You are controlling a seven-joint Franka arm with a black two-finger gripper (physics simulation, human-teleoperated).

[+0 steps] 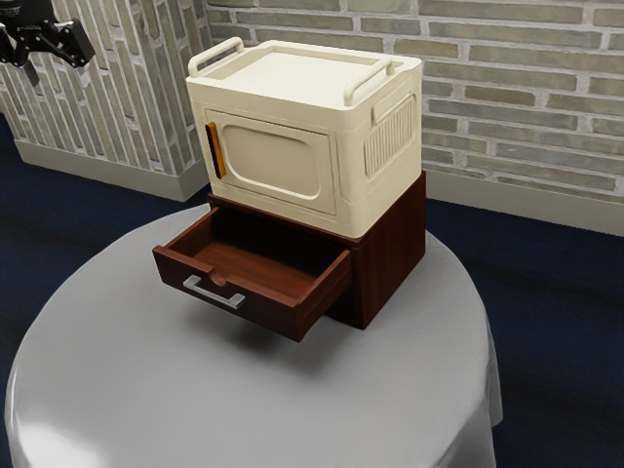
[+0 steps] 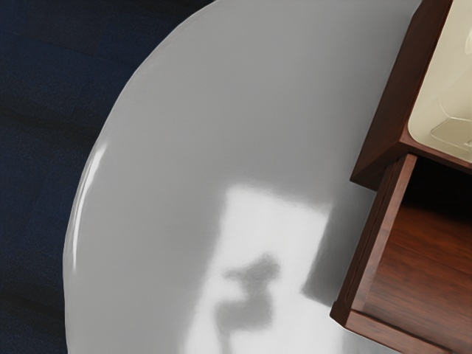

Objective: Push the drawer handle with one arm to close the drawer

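Observation:
My black gripper (image 1: 57,66) is high at the exterior view's upper left, its fingers spread apart, well away from the drawer and touching nothing. The dark red-brown drawer (image 1: 263,310) stands pulled out of its wooden cabinet (image 1: 390,255), its inside exposed. A silver bar handle (image 1: 214,293) is fixed across the drawer's front. In the wrist view, a corner of the drawer (image 2: 372,330) and part of the cabinet (image 2: 391,122) appear over the table; the handle cannot be made out there.
A cream box (image 1: 273,161) with two top rails and an orange-and-black door handle (image 1: 215,150) rests on the cabinet. All of it stands on a round table with a grey cloth (image 1: 127,390). Brick walls (image 1: 507,107) rise behind.

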